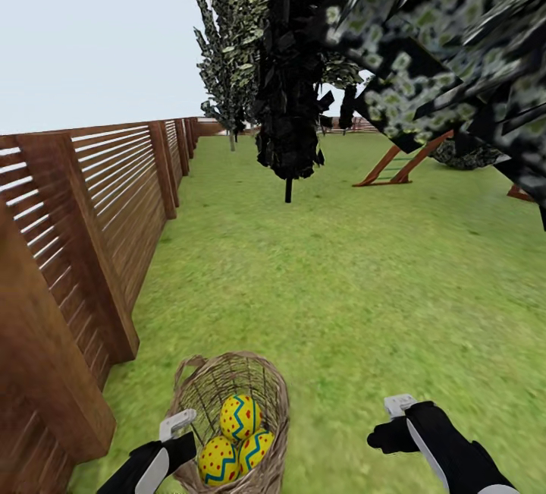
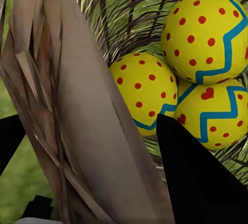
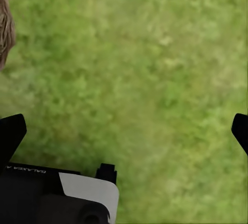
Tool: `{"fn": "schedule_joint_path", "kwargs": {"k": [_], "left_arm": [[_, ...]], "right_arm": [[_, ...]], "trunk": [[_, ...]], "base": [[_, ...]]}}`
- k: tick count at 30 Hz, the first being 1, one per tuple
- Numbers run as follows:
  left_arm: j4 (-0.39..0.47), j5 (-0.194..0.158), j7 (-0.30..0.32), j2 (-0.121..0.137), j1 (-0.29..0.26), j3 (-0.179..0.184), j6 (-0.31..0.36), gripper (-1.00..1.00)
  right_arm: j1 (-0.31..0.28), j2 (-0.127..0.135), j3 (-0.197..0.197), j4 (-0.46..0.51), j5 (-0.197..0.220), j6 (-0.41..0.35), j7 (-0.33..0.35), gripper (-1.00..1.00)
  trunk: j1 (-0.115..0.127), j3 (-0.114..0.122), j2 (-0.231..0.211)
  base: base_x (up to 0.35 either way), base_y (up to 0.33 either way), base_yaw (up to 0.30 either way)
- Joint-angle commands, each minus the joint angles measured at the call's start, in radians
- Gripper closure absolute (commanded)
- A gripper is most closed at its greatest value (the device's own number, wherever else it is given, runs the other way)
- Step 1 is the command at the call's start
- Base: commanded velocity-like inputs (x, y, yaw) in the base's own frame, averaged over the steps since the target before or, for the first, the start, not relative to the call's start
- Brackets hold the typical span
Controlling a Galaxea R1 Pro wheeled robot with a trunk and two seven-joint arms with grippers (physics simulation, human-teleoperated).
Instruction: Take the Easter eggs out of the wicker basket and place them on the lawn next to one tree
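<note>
The wicker basket (image 1: 267, 395) is held by my left gripper just in front of me, next to the fence. Three Easter eggs (image 1: 240, 416) lie in it, yellow with blue zigzags and red dots, packed together (image 2: 206, 28). My left gripper (image 1: 179, 433) is closed on the basket's left rim. In the left wrist view the woven wall (image 2: 88, 110) stands between its fingers (image 2: 196, 182), one finger inside beside the eggs. My right gripper (image 1: 396, 422) hangs open over bare grass (image 3: 144, 69), right of the basket. No thick grey-brown trunk is in view.
A brown slatted fence (image 1: 83, 236) runs along the left. A dark narrow tree (image 1: 292, 69) and a thin-trunked leafy one (image 1: 227, 46) stand ahead. Foliage (image 1: 455, 39) hangs at the upper right, with playset beams (image 1: 402, 164) beyond. Wide grass lies ahead and to the right.
</note>
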State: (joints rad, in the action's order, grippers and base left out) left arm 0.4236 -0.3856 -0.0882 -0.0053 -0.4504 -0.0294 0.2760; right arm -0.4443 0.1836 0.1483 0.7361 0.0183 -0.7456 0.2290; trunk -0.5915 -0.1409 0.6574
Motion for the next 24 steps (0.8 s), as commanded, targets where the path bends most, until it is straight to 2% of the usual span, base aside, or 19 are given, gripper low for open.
{"fn": "schedule_joint_path", "kwargs": {"k": [1, 3, 8, 24], "left_arm": [[0.003, -0.009, -0.004, -0.001, -0.001, -0.003, 0.006, 1.0], [0.003, -0.009, -0.004, -0.001, -0.001, -0.003, 0.006, 1.0], [0.003, -0.009, -0.004, 0.001, -0.001, -0.003, 0.008, 1.0], [0.003, -0.009, -0.003, 0.001, -0.001, -0.003, 0.007, 1.0]], "right_arm": [[-0.001, 0.001, 0.004, 0.001, 0.002, -0.005, 0.001, -1.0], [-0.001, 0.002, 0.003, 0.001, 0.002, -0.005, 0.001, -1.0], [0.0, 0.002, 0.001, 0.002, 0.004, -0.006, 0.003, -1.0], [0.0, 0.002, 0.002, 0.001, 0.003, -0.006, 0.003, -1.0]], "trunk": [[0.0, -0.001, 0.002], [0.0, -0.001, 0.002], [0.0, -0.001, 0.002], [0.0, -0.001, 0.002]], "base": [[0.0, 0.0, 0.284], [0.0, 0.0, 0.234], [0.067, 0.0, 0.019], [0.335, 0.0, 0.0]]}}
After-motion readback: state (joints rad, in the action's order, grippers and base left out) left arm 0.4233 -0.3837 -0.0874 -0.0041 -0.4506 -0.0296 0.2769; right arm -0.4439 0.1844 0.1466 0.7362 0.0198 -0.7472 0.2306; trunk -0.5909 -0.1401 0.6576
